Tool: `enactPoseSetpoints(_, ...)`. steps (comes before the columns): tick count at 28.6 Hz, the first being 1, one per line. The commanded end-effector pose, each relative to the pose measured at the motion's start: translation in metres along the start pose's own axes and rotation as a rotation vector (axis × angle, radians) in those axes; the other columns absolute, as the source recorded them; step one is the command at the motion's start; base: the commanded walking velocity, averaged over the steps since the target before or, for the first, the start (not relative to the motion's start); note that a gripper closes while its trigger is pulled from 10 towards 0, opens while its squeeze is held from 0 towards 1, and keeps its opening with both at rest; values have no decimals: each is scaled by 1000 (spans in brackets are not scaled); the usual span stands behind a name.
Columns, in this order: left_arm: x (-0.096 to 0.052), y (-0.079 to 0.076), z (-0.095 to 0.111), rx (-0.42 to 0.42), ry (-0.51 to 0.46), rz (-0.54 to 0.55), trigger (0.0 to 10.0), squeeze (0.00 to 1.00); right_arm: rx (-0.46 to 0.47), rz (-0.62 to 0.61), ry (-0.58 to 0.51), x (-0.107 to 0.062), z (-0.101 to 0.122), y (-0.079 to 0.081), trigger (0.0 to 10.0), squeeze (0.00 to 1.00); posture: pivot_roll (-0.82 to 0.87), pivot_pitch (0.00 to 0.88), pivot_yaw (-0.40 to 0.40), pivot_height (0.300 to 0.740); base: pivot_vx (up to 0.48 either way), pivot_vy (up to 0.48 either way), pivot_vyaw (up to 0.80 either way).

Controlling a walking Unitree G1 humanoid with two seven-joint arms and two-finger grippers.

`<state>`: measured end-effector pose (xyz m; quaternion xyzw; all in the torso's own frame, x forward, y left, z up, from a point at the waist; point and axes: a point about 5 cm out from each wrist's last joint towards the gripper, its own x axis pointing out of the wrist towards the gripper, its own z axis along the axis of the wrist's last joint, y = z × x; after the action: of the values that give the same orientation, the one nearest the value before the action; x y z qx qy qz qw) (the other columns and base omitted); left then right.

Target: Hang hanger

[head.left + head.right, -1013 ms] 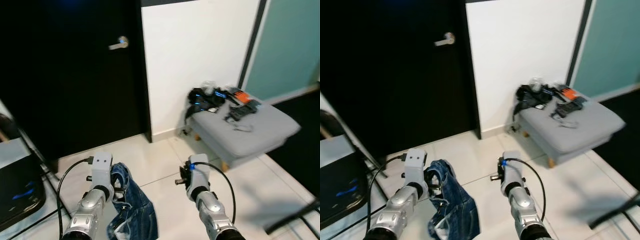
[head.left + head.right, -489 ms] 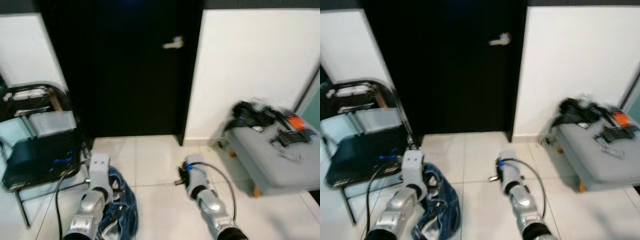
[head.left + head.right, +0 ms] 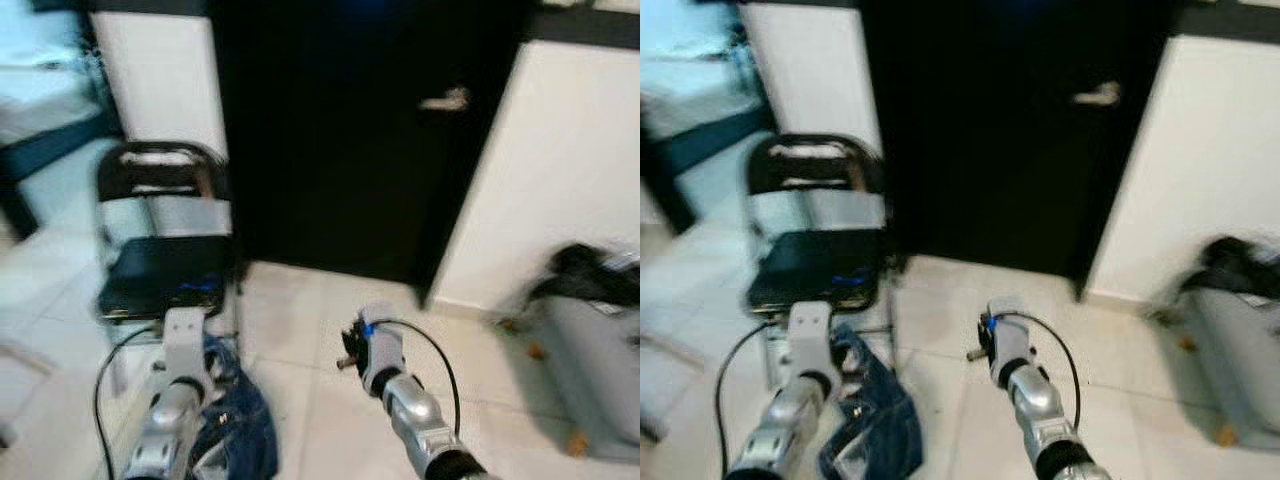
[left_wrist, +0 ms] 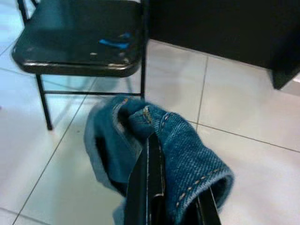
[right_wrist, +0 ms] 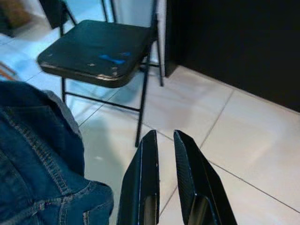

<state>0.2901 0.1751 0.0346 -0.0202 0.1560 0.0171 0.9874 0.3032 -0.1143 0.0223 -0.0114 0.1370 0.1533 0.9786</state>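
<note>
A black door [image 3: 340,130] with a silver lever handle [image 3: 445,100] stands between white wall panels [image 3: 560,170] above a pale tiled floor [image 3: 300,320]. A black folding chair [image 3: 165,270] stands on the tiles just left of the door. At far right is a blurred grey ottoman [image 3: 600,370] with dark items on top. The left gripper [image 4: 152,164], low beside the chair, has its jaws clenched on a bunched piece of blue denim clothing [image 4: 183,154] that hangs over the floor. The right gripper [image 5: 163,154] hovers over the tiles near the chair, jaws nearly closed and holding nothing.
</note>
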Motion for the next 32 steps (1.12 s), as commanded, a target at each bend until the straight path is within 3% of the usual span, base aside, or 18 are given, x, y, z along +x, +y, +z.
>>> enactPoseSetpoints(1,1,-3,6,2,-22,-16,10000,0,23,-28,-5,-1,-1,-4,10000,0,9,0,-42,740,0,0,800)
enactPoseSetpoints(13,-3,-5,2,4,-19,59,10000,0,23,-21,11,-9,-12,-1,10000,0,16,0,-37,740,0,0,800)
enactPoseSetpoints(20,-3,-14,3,39,-27,23,10000,0,29,1,3,-6,-9,4,10000,0,27,0,-48,740,0,0,800)
enactPoseSetpoints(32,-5,-18,-2,27,-16,30,10000,0,25,15,4,-7,-10,5,10000,0,25,0,-61,740,0,0,800)
